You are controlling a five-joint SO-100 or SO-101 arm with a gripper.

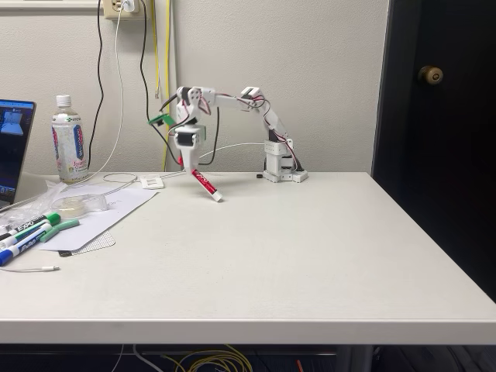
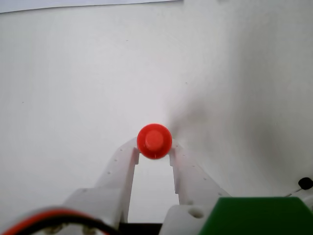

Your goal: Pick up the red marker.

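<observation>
Red marker clamped in the pincer, tilted above the worktop

One red marker [image 1: 204,183] is held in the pincer [image 1: 190,167], whose two fingers are clenched on its upper end. In the fixed view it slants down towards 4 o'clock, its lower tip at or just above the white worktop [image 1: 294,256]; contact cannot be told. In the wrist view the marker [image 2: 154,141] appears end-on as a red disc, pressed between the two white fingers [image 2: 122,169] of the pincer [image 2: 154,152].

One arm [image 1: 232,101] stands at the back of the worktop, near 12 o'clock. Towards 9 o'clock lie two green-capped markers [image 1: 46,225] and one blue-capped marker [image 1: 15,253], close together beside a sheet of paper [image 1: 101,213]. Behind them stands one bottle [image 1: 67,141], with one laptop [image 1: 14,147] at the left edge
</observation>
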